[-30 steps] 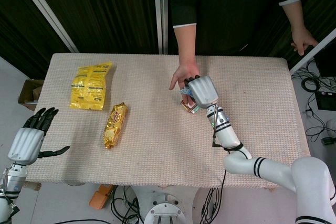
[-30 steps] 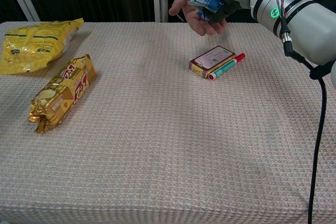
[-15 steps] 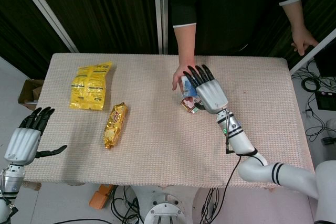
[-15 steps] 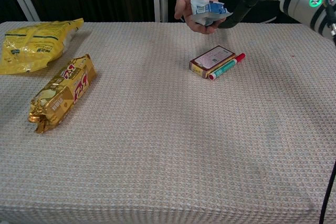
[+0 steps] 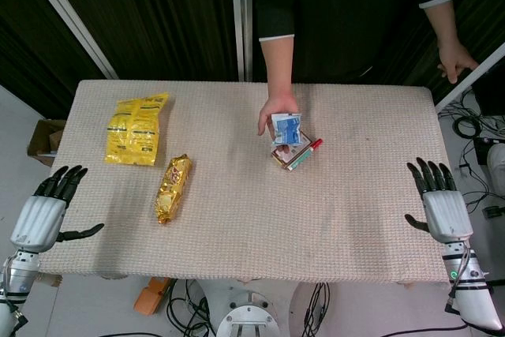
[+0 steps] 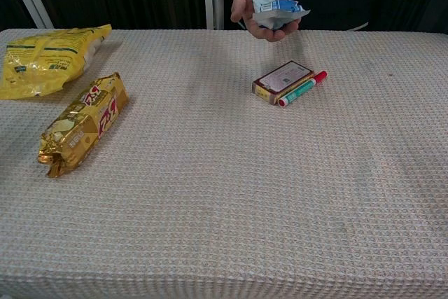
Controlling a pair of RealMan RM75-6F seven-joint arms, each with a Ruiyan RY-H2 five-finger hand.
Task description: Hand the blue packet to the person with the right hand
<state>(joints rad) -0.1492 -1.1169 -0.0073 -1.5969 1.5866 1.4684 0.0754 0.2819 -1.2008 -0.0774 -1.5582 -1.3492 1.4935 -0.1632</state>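
The blue packet (image 5: pixel 287 128) (image 6: pixel 278 10) lies in the person's hand (image 5: pixel 272 120) (image 6: pixel 257 9) above the far middle of the table. My right hand (image 5: pixel 440 204) hovers open at the table's right front edge, far from the packet, fingers spread and holding nothing. Off the left front corner my left hand (image 5: pixel 43 211) is open too, fingers apart. Neither hand shows in the chest view.
A small red-brown box (image 5: pixel 285 155) (image 6: pixel 283 80) with a red-and-green marker (image 5: pixel 304 154) (image 6: pixel 302 88) beside it lies just in front of the person's hand. A gold snack pack (image 5: pixel 173 188) (image 6: pixel 84 123) and a yellow bag (image 5: pixel 136 129) (image 6: pixel 49 57) lie at the left.
My right hand let go of the blue packet into the person's hand, opened, and drew back from the table's middle to the right front edge. The left hand barely shifted.
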